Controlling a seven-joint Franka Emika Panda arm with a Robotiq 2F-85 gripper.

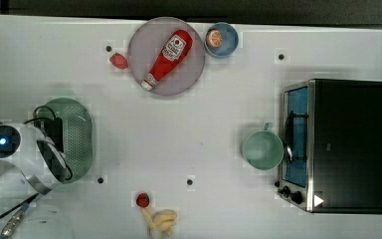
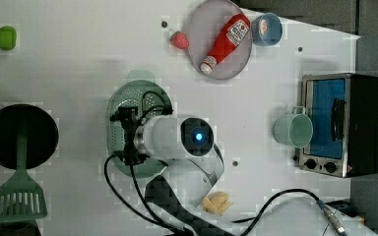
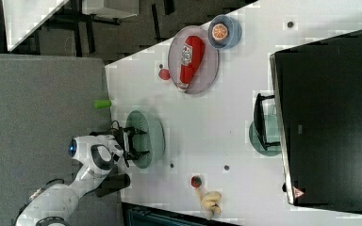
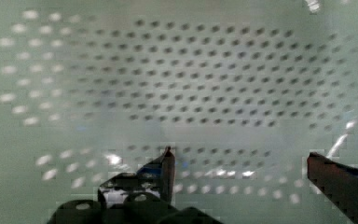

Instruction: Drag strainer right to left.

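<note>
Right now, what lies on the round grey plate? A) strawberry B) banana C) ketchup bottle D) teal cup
C: the red ketchup bottle lies on its side across the grey plate, cap toward the top view's lower left.

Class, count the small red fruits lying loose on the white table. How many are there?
2. One red strawberry-like fruit lies beside the round grey plate, on the top view's left. The other small red fruit lies beside the yellow banana bunch. None appears hidden.
</note>
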